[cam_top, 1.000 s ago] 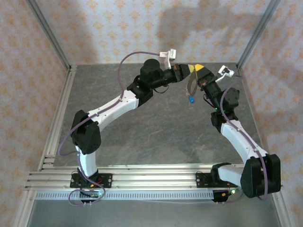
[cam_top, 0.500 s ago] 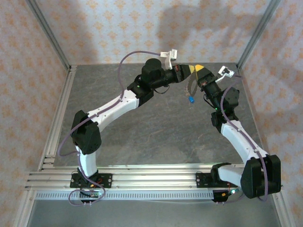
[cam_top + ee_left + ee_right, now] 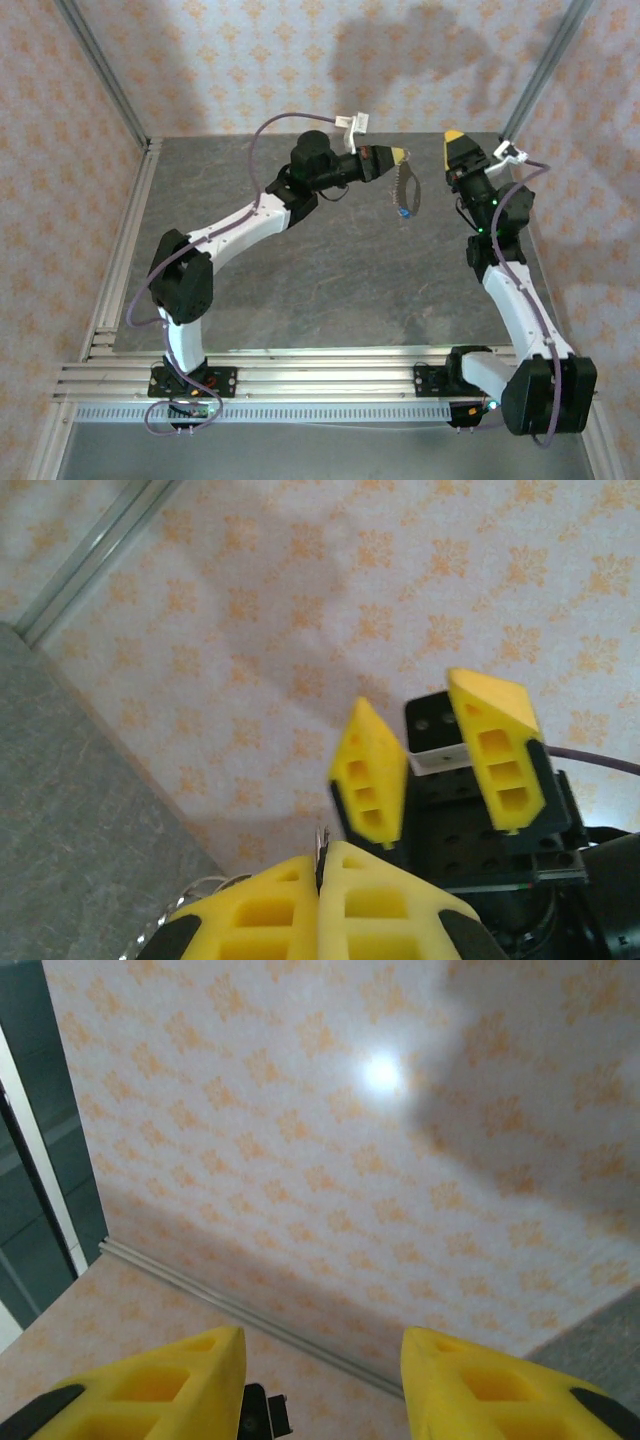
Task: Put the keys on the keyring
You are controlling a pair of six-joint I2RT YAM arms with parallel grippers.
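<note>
Keyring point(image 3: 406, 183), blue key point(image 3: 403, 211) dangling beneath: pinched aloft by left gripper point(image 3: 400, 155), likely keeping it reachable; right gripper point(image 3: 454, 137) spread, apart.

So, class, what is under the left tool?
The keyring hangs below the left tool, a blue-headed key at its lower end, grey table beneath. The ring's pinched top is covered by that tool.
</note>
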